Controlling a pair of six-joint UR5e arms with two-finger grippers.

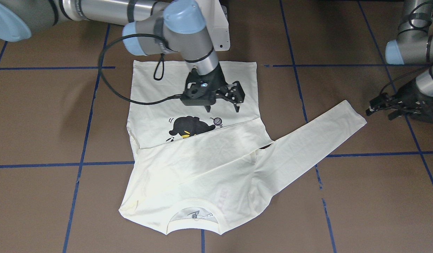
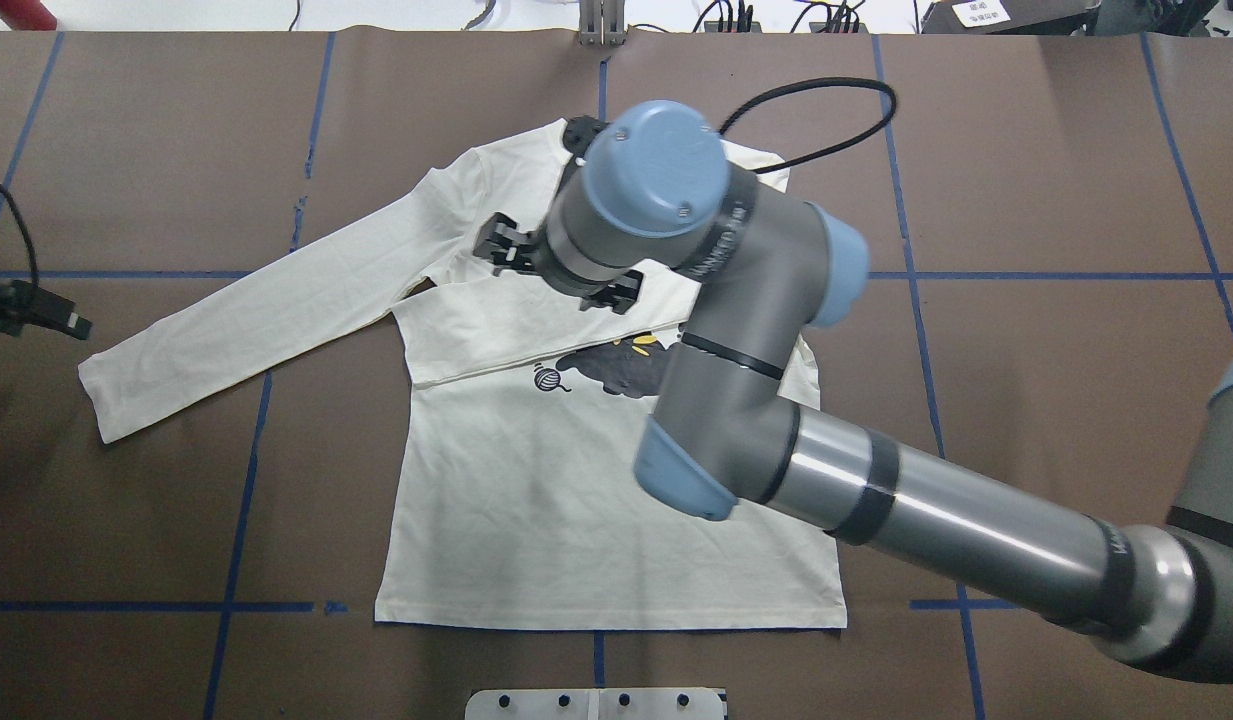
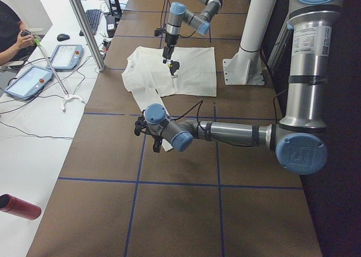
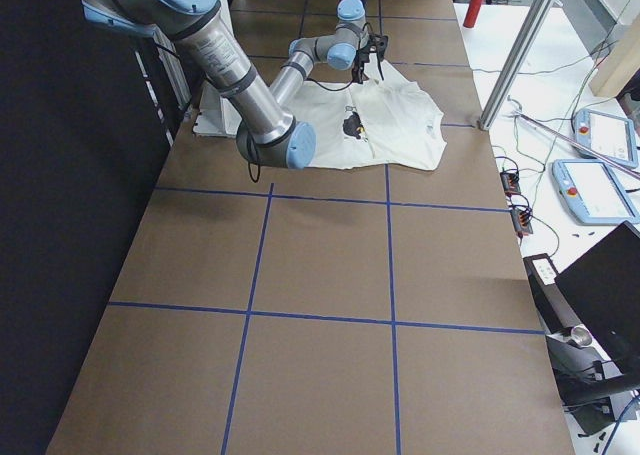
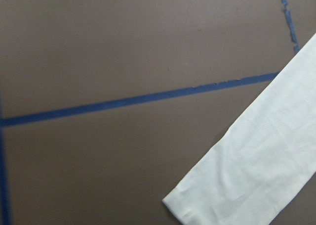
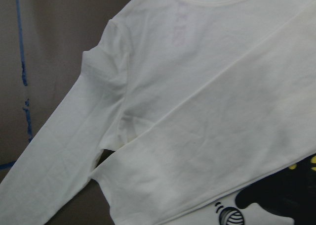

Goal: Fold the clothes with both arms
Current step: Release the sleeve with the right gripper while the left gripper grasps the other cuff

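Observation:
The cream-white T-shirt (image 1: 195,165) lies flat on the brown table, print side up, collar (image 1: 195,207) toward the operators' side. One sleeve is folded across the chest and covers part of the black cat print (image 1: 190,127). The other sleeve (image 1: 314,140) stretches out toward my left side. My right gripper (image 1: 221,108) hovers open and empty over the shirt's lower body, near the cat print (image 2: 616,370). My left gripper (image 1: 378,112) is open and empty just beyond the stretched sleeve's cuff (image 5: 247,175). The right wrist view shows the folded sleeve and shoulder (image 6: 197,111).
The white pedestal (image 1: 220,28) stands behind the shirt's hem. Blue tape lines (image 1: 83,163) cross the brown table. In the left side view, a white side table with tablets (image 3: 34,79), a metal post (image 3: 84,25) and a red bottle (image 3: 20,206) lie beyond the table's edge.

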